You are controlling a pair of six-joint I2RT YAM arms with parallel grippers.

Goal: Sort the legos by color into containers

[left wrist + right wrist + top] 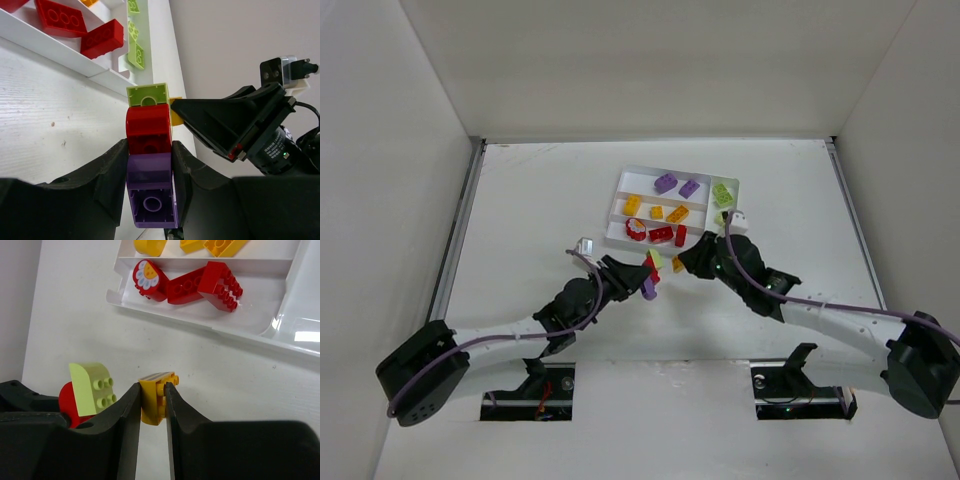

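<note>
From above, the white tray [642,182] lies at twelve o'clock from both arms. Its slots hold purple bricks [666,183], orange bricks [656,211] and red bricks [661,234], with lime bricks [723,195] in the end slot at three o'clock. The left gripper [642,278] and right gripper [686,262] meet just short of its near edge.

On the left wrist camera the jaws squeeze a stack [148,132], purple below, then red, lime on top. I'd say it is held as an anchor, since mixed colours must be split before sorting.

On the right wrist camera the jaws pinch a yellow brick [156,400] beside that stack, likely to put it in the tray. It is already free of the stack.
</note>
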